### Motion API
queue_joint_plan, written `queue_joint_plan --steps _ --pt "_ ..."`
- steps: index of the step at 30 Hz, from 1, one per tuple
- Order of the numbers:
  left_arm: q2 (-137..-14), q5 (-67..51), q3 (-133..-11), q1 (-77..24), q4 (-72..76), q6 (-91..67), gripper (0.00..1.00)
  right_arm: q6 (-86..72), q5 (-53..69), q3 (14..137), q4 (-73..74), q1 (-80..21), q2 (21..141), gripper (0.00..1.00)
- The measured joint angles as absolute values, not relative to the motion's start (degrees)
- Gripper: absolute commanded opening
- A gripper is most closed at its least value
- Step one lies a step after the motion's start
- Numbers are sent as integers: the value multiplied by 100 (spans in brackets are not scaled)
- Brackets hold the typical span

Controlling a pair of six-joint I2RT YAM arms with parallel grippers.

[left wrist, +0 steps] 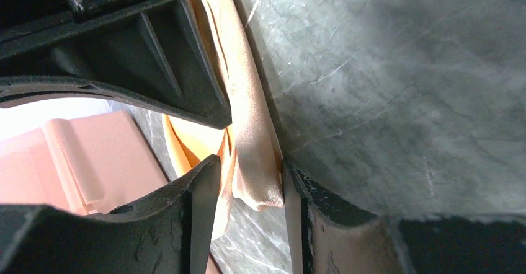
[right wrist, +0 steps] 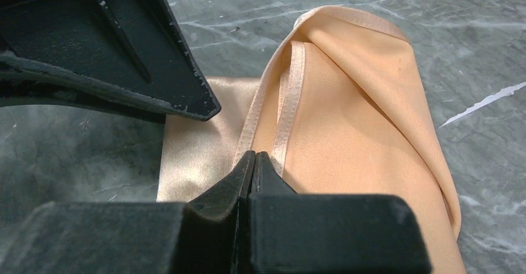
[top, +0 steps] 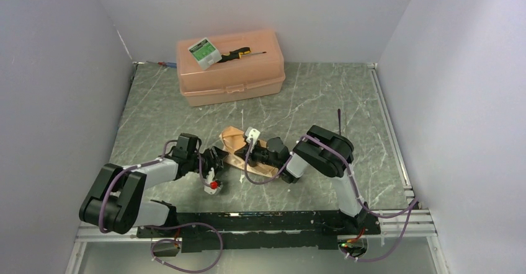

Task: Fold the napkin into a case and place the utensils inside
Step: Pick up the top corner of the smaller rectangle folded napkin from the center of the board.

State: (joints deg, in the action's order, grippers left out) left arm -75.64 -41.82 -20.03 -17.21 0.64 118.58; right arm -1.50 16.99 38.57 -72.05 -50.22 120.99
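Right pincer, pressed together, meets the napkin from its right; we see its long axis run far-left to near-right, left pincer half-spread alongside, grip unclear.

The napkin is peach-orange with a faint sheen and a paler satin hem. The surface is grey-green, marbled with thin white veins. At its far edge the box is matte peach; on its lid lie a black-and-yellow screwdriver and a green-and-white pack. The left pincer and right pincer are black, their cables purple.
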Motion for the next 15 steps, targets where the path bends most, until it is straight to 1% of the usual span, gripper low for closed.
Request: queue_joint_plan --steps 11,13,15 --pt "-8053 -4062 -2189 -1721 652 11858 49 -108 1741 3861 -7303 -5002 12162 0" --pt "-8112 -4053 -2222 -1719 725 11858 47 -106 1761 3861 -7310 -4998 12167 0" --pt "-8134 -4042 -2224 -1719 777 11858 42 -106 1767 3861 -7319 -4995 12169 0"
